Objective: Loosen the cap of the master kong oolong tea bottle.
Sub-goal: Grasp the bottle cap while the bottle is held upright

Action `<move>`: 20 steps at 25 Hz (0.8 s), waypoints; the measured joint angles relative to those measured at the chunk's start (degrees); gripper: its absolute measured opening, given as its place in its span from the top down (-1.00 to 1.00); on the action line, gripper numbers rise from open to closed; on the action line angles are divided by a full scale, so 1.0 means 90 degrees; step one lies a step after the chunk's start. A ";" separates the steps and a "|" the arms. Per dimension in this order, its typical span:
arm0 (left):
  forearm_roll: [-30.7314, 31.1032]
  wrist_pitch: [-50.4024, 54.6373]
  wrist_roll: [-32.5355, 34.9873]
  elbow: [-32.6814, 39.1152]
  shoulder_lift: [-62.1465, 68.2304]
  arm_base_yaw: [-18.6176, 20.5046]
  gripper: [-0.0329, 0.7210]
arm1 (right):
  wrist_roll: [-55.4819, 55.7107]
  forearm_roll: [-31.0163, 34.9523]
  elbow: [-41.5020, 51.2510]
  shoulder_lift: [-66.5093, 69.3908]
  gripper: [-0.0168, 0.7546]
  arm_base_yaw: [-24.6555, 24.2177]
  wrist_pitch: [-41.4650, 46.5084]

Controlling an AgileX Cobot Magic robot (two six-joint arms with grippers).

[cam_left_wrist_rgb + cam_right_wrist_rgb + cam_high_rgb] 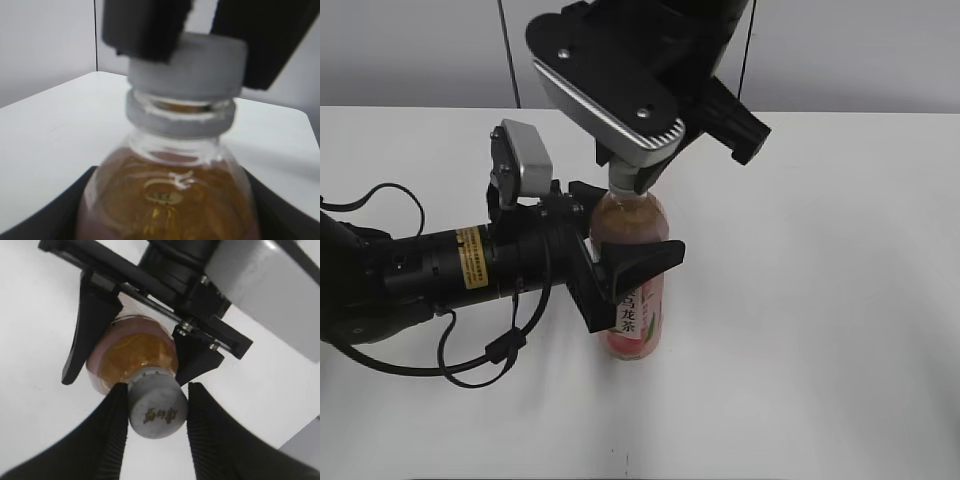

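Standing upright on the white table (820, 300), long axis vertical and neck pointing up, the tall clear plastic bottle of amber tea with a pink label (635, 300) is clamped at mid-body by my left gripper (620, 268). My right gripper (156, 410), descending from above, pinches its small round white ribbed cap (158, 408) between both fingers.

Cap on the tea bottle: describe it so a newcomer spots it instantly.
On the white table stands one tall clear plastic bottle of amber tea with a pink label, gripped at mid-height by the left gripper. At its very top sits the small round white ribbed screw cap, pinched by the right gripper.
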 joint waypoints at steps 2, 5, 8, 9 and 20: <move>0.0000 0.0000 0.0000 0.0000 0.0000 0.0000 -0.30 | -0.0833 0.0007 0.0000 0.0000 0.25 0.0000 0.0000; 0.0000 0.0000 0.0000 0.0000 0.0000 0.0000 -0.30 | -0.1858 0.0007 0.0000 0.0000 0.25 0.0000 0.0000; -0.0006 0.0000 -0.0006 0.0000 0.0000 0.0000 -0.30 | -0.2690 0.0007 0.0000 0.0000 0.25 0.0000 0.0000; -0.0006 0.0000 -0.0006 0.0000 0.0000 0.0000 -0.30 | -0.2909 0.0013 0.0000 0.0000 0.25 0.0000 0.0000; -0.0012 0.0000 -0.0006 0.0000 0.0000 0.0000 -0.30 | -0.2454 0.0020 0.0000 0.0000 0.25 0.0000 0.0000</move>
